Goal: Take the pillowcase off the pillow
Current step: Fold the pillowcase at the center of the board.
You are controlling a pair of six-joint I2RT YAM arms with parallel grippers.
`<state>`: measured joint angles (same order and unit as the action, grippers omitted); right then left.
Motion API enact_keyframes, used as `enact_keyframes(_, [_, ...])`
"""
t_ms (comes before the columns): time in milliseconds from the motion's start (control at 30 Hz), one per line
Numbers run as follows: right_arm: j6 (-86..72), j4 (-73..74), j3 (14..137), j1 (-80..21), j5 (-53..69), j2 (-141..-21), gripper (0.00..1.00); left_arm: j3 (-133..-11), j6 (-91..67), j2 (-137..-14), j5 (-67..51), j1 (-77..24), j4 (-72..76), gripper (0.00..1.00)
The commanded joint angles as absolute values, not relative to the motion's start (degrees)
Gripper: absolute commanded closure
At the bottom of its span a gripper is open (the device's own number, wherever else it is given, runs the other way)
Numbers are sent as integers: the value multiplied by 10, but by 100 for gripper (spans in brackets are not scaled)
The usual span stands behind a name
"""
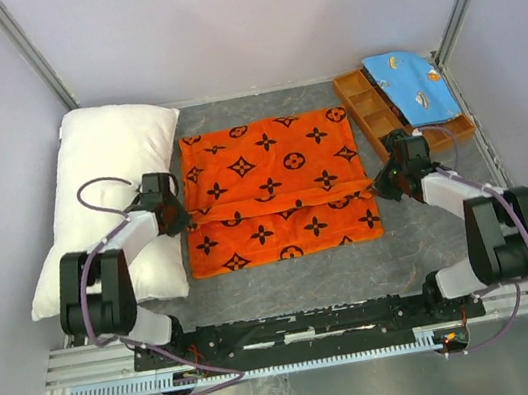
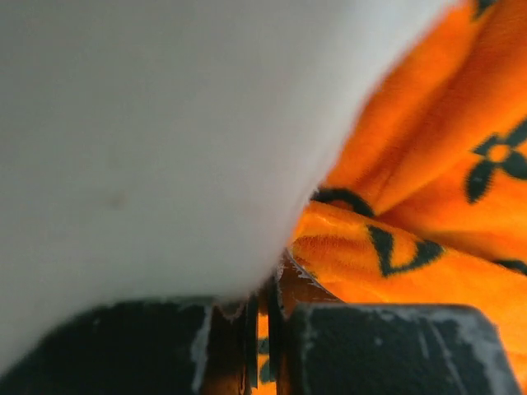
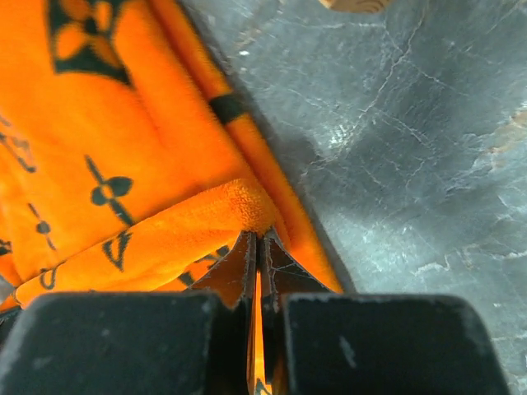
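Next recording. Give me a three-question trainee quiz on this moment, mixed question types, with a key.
1. True or false: the pillow is inside the pillowcase.
2. The right gripper is shut on: A the pillow, B the pillowcase, C nothing.
3. What lies on the wooden tray at the far right?
Key: 1 false; 2 B; 3 the light-blue cloth.

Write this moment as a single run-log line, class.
pillow: bare, lying left of pillowcase | pillowcase: off pillow, spread mid-table | left gripper: shut on its left edge | right gripper: shut on its right edge
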<state>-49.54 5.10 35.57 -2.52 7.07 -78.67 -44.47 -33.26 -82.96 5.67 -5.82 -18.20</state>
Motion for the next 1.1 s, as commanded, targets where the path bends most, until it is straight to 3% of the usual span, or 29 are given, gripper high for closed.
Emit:
enact_keyframes(0, [-483, 88, 422, -30, 71, -867, 99, -458, -381, -908, 48, -61, -178, 97])
enact_keyframes(167, [-491, 98, 466, -30, 60, -938, 99, -506, -374, -980, 101, -69, -177, 97])
enact_keyframes(467, [-513, 101, 564, -30, -5, -974, 99, -700, -352, -1111, 179, -70, -225, 97])
enact_keyframes(633, [-524, 104, 616, -30, 1, -995, 99, -790, -340, -1157, 170, -70, -263, 97])
enact_keyframes(933, [-451, 203, 748, -34, 41, -900, 99, -835, -274, -1011, 177, -105, -333, 97])
enact_keyframes(1067, [-420, 226, 729, -38, 41, -818, 99, -814, -262, -940, 196, -105, -360, 97])
